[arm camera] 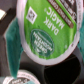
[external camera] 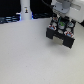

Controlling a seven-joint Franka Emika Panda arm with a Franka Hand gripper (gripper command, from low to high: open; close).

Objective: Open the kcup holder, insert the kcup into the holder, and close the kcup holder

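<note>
The kcup holder (external camera: 61,37) is a black box on the white table at the exterior view's right. Its drawer stands pulled out toward the front, with round slots showing. My gripper (external camera: 61,23) hangs right above the open drawer, shut on the kcup (external camera: 61,24), whose green top shows between the fingers. In the wrist view the kcup (arm camera: 47,35) fills most of the picture, with its green printed lid tilted toward the camera. Dark round slots of the holder (arm camera: 60,67) lie under it. My fingertips show at the left and right edges of the wrist view.
A tall white bottle-shaped object (external camera: 26,11) stands at the back, toward the exterior view's left, with dark equipment behind it. Another pod with a teal lid (arm camera: 27,77) sits in a slot of the drawer. The white table (external camera: 25,55) spreads in front.
</note>
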